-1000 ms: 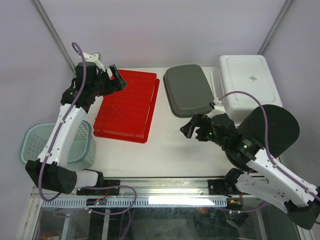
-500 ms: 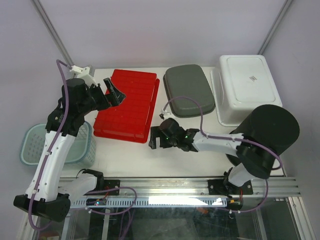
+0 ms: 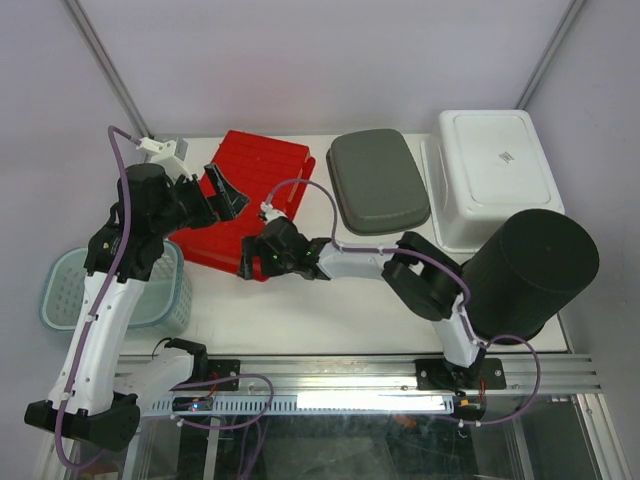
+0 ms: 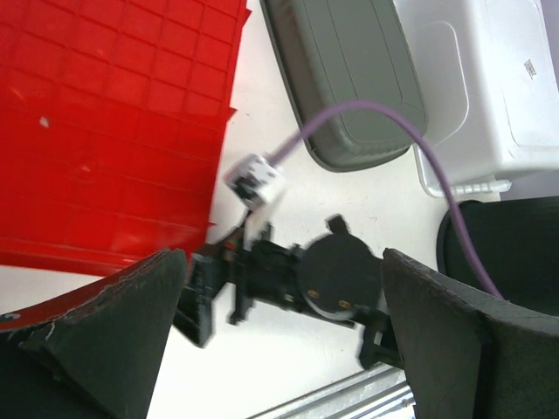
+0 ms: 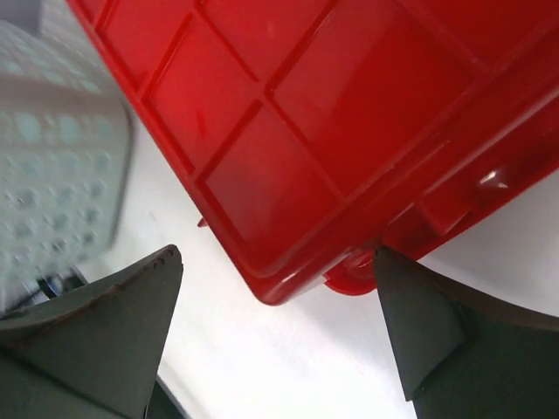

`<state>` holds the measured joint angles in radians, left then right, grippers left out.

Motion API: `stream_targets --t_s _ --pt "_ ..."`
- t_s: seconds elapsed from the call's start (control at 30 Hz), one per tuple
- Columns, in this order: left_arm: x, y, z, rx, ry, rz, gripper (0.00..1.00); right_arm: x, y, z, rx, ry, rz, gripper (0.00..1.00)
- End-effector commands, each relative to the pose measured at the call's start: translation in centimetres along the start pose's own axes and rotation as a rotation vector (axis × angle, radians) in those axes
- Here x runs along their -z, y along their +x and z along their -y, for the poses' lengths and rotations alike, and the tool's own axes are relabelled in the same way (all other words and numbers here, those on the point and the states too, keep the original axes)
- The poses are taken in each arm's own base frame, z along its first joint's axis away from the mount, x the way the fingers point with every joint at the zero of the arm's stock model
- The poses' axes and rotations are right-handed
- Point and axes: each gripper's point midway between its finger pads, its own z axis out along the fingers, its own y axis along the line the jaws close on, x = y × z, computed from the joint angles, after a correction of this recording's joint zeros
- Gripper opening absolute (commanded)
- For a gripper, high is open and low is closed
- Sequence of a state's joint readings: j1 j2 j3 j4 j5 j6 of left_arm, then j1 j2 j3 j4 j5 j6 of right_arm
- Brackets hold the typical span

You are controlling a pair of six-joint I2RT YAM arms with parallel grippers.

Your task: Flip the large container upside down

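The large red container (image 3: 268,190) lies with its gridded underside facing up at the back left of the table, tilted. It also shows in the left wrist view (image 4: 105,131) and the right wrist view (image 5: 288,131). My left gripper (image 3: 228,195) is open high above it; in the left wrist view (image 4: 281,262) one finger (image 4: 96,332) lies by the red rim. My right gripper (image 3: 250,262) is open, and its jaws (image 5: 278,253) straddle the container's near corner, pushing against it. The right wrist also shows in the left wrist view (image 4: 341,279).
A grey tray (image 3: 378,180) and an upturned white bin (image 3: 495,170) stand at the back right. A black cylinder (image 3: 530,270) is at the right front. A pale green basket (image 3: 60,290) sits off the left edge, also in the right wrist view (image 5: 52,175).
My right arm has swept left across the table to the red container's near corner. My left gripper has shifted a little and the red container has tilted and moved left.
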<state>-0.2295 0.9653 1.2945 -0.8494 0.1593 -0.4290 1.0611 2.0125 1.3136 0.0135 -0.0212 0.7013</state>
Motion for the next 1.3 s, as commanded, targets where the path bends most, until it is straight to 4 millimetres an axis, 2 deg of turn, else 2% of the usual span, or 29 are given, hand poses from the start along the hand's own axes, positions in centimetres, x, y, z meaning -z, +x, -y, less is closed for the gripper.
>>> stream_targets --t_s 0.0,0.13,0.23,0.3,0.4,0.57,0.63,0.73,0.77,0.93,1.07,1.27 --pt "2.2 -1.7 1.6 -0.031 0.047 0.066 0.99 -2.7 -5.3 -6.8 0.01 -0.207 0.088 0.94" --pt "2.8 -1.8 1.7 -0.03 0.045 0.067 0.99 -3.3 -8.1 -12.2 0.036 -0.44 0.122 0.94" --pt "3.1 -2.0 1.5 -0.037 0.03 0.071 0.99 -2.4 -8.9 -12.8 0.036 -0.482 0.126 0.94" --pt "3.1 -2.1 1.1 -0.044 0.006 0.079 0.99 -1.3 -8.1 -10.8 0.036 -0.445 0.136 0.94" --pt "2.7 -2.2 -0.1 -0.051 -0.056 0.081 0.99 2.0 -7.2 -7.9 0.044 -0.386 0.161 0.94" --pt "1.0 -2.0 -3.9 -0.062 -0.255 0.039 0.99 7.0 -2.7 -1.0 0.056 -0.113 0.088 0.94" --pt "-0.1 -1.3 -5.0 -0.059 -0.297 0.006 0.99 8.9 -0.6 0.4 0.058 -0.053 0.067 0.94" --pt "-2.5 0.8 -5.0 -0.026 -0.258 -0.066 0.99 12.1 1.6 0.9 0.095 -0.001 0.08 0.95" --pt "-3.5 2.3 -5.4 -0.01 -0.245 -0.107 0.99 12.9 2.2 1.2 0.101 0.019 0.078 0.95" --pt "-7.5 7.8 -5.8 0.001 -0.246 -0.221 0.99 16.7 3.0 1.7 0.145 0.083 0.115 0.95" --pt "-10.1 11.3 -5.7 -0.032 -0.272 -0.285 0.99 19.6 2.4 1.8 0.145 0.086 0.17 0.95" --pt "-13.4 12.9 -7.6 -0.034 -0.346 -0.294 0.99 23.6 0.1 2.2 0.099 0.073 0.323 0.96"
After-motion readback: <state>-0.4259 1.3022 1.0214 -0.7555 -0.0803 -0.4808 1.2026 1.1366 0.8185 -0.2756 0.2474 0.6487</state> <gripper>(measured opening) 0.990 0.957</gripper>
